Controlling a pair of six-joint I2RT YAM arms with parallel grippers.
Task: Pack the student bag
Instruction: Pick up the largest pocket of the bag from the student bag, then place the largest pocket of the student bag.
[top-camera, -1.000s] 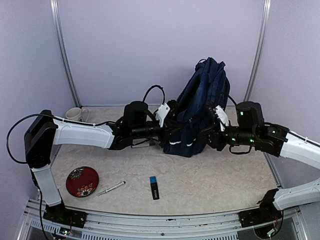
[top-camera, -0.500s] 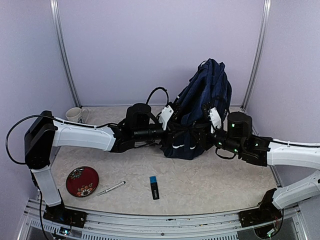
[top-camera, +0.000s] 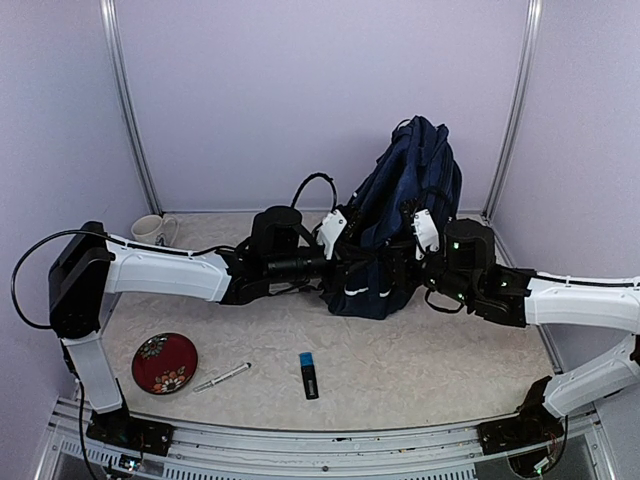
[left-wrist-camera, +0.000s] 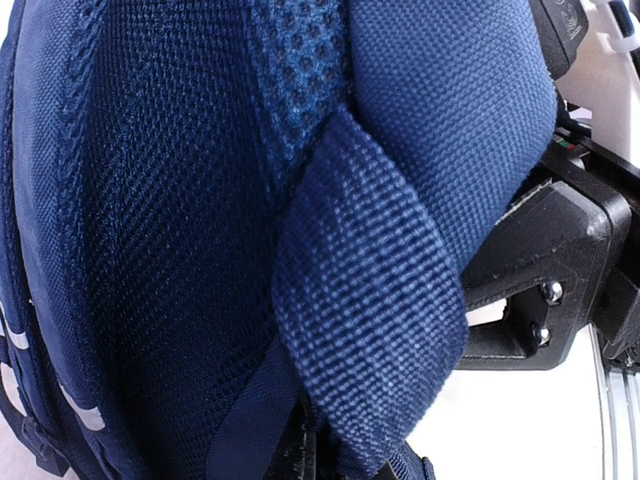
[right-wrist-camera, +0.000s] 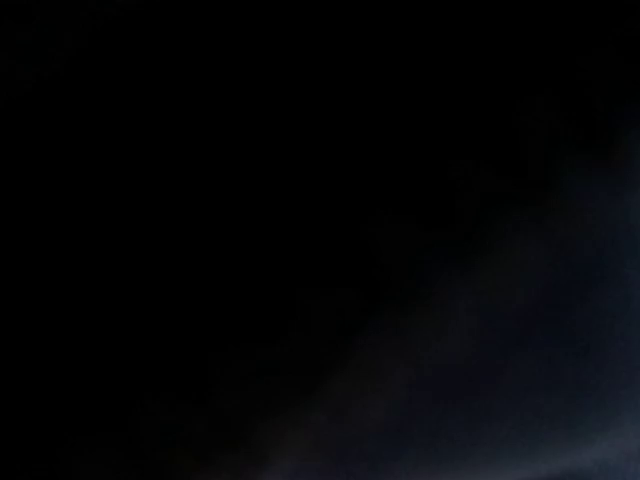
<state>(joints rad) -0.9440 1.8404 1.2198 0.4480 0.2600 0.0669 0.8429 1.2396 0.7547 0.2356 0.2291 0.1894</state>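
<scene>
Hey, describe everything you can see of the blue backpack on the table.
The student bag is a large navy woven-fabric backpack with white stripe trim low down and dark straps. It stands upright, slightly leaning, at the back of the table. The left hand is shut at its left side, apparently pinching a webbing strap beside mesh padding. The right hand is against its right side; its grip is hidden.

- The right gripper (top-camera: 402, 264) has moved in from the side and now presses against the student bag (top-camera: 410, 185).
- The bag's base sits slightly nearer the left gripper (top-camera: 345, 266).
</scene>
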